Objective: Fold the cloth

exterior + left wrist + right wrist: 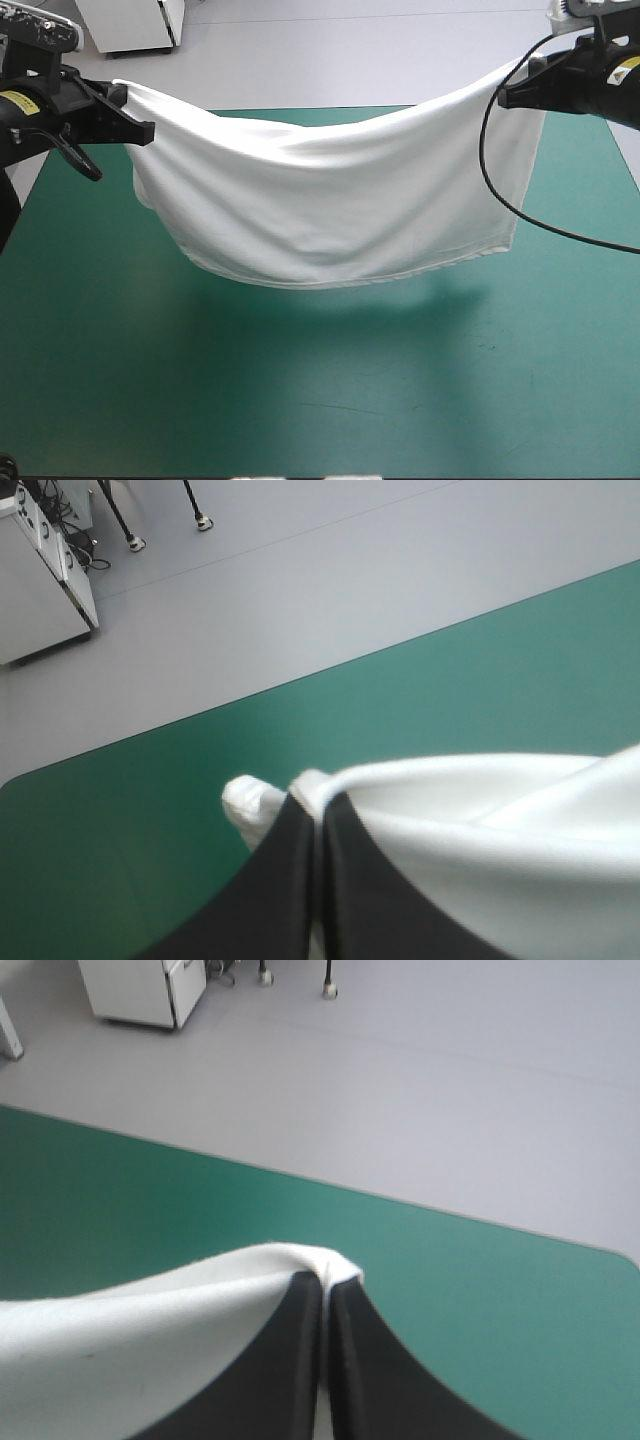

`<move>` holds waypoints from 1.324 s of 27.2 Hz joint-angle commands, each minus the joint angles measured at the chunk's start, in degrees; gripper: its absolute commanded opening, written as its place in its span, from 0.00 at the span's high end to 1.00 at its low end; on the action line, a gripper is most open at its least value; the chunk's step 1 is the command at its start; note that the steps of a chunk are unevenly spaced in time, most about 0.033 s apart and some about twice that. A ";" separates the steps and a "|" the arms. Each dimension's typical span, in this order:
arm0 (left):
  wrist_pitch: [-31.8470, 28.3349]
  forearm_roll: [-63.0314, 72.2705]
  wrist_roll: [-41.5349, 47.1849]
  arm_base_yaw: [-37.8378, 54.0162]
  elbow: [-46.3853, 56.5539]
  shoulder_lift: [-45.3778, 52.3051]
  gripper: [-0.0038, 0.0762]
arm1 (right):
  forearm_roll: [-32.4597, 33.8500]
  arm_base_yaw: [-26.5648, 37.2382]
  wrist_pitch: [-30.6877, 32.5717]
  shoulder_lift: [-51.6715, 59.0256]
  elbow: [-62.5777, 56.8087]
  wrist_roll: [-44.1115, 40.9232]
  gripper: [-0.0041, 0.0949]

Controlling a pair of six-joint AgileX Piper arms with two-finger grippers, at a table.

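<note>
The white T-shirt [330,200] hangs in the air above the teal-green table [300,390], stretched between both arms and sagging in the middle. Its lower hem floats clear of the cover and casts a shadow beneath. My left gripper [128,100] is shut on the T-shirt's upper left corner; in the left wrist view its black fingers [280,880] meet with white T-shirt [500,820] pinched at the left gripper [318,810] tips. My right gripper [515,92] is shut on the upper right corner; the right gripper [326,1285] holds the T-shirt [150,1330], which drapes away to one side.
The table's far edge [330,109] lies just behind the hanging shirt, with grey floor beyond. Bare teal-green cover stretches under the shirt toward the near edge. A white cabinet [130,25] stands on the floor past the far left corner.
</note>
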State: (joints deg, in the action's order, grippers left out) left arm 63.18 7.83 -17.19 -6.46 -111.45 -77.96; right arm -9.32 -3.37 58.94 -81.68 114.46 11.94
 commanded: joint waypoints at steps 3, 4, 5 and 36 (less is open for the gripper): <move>-19.86 0.21 -0.06 -0.17 -1.53 -3.29 0.98 | 0.15 0.51 -20.92 -0.48 1.65 0.00 0.97; -23.23 0.21 -0.06 -0.17 -1.53 -4.55 0.98 | 0.15 0.51 -23.80 -1.88 1.65 0.00 0.97; -27.00 0.65 -0.06 -0.17 -1.66 -6.38 0.98 | 0.15 0.51 -26.44 -3.31 1.65 0.00 0.97; 3.90 10.65 -1.14 -0.17 -31.58 -38.24 0.98 | -0.86 1.77 -2.81 -31.97 16.55 0.50 0.97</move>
State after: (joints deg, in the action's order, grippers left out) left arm 65.21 16.25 -19.21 -6.46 -141.66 -119.94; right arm -10.17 -2.12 56.74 -117.47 130.79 11.94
